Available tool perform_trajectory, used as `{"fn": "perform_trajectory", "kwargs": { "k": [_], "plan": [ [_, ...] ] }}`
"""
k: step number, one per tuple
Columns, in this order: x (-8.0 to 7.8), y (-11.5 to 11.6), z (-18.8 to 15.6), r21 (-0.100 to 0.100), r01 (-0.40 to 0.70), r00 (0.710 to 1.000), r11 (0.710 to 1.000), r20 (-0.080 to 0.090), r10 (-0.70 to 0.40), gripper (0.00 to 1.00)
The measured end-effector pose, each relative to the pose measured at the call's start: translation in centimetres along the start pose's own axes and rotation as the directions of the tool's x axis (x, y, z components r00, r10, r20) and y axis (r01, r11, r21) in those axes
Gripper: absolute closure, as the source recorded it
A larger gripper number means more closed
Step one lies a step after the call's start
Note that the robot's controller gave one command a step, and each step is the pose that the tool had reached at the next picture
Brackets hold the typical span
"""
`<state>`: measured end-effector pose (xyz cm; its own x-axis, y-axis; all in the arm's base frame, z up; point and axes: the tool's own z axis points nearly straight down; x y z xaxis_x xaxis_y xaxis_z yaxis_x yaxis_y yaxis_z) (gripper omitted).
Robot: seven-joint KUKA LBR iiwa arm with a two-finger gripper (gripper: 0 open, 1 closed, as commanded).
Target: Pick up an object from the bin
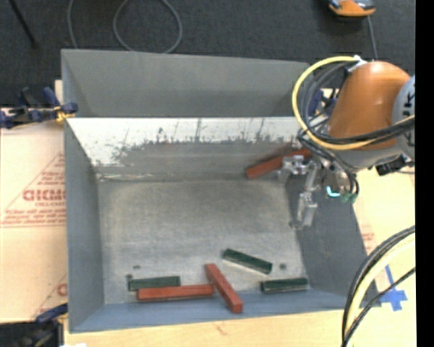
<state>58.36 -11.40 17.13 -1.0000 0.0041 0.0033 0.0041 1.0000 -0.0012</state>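
Here the arm (365,100) hugs the bin's right wall (334,246) beside a red-brown bar (264,168).

The bin (82,215) is being shown as matt grey metal, its back wall scratched pale. The red bars (224,289) and green bars (247,262) are being seen as matt, perhaps plastic. The cover (365,100) is being rendered smooth, faintly glossy.

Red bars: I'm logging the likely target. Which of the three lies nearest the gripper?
The red bar by the back wall, just left of the gripper. The level red bar and the slanted red bar lie along the front wall.
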Motion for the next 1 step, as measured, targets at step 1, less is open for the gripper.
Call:
{"fn": "perform_trajectory", "kwargs": {
  "k": [1],
  "plan": [
    [5.69,3.96,9.71,0.002,0.344,0.939,0.939,0.005,-0.344,0.00]
  ]
}}
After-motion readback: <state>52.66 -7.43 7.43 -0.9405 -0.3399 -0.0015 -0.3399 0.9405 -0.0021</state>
